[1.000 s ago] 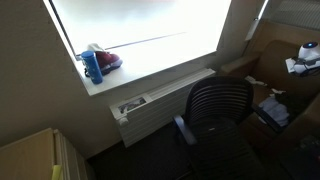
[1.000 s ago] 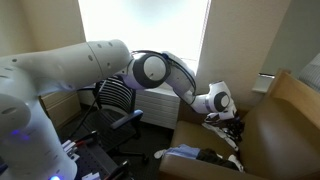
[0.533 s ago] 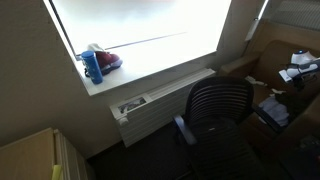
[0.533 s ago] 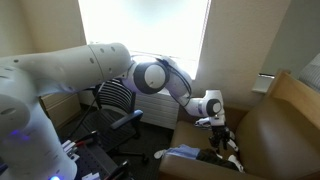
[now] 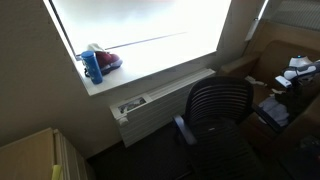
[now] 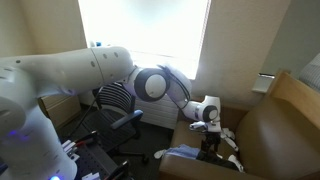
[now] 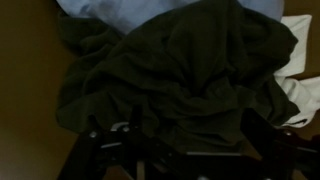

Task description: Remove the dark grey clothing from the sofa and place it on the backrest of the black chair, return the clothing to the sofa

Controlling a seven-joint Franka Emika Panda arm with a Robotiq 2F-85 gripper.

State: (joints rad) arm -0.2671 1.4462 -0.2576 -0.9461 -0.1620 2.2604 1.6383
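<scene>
Your gripper (image 7: 180, 148) has its fingers spread wide (both show only dimly at the bottom of the wrist view) just above the dark grey clothing (image 7: 180, 70). It lies crumpled on the sofa (image 6: 285, 120) seat, toward the front edge. Pale blue fabric (image 7: 150, 8) lies beyond it, and the black chair (image 6: 118, 100) stands apart.

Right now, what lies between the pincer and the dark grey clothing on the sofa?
Nothing lies there. In the wrist view the open pincer hangs right over the crumpled dark grey clothing, and the stretch between them is bare.
</scene>
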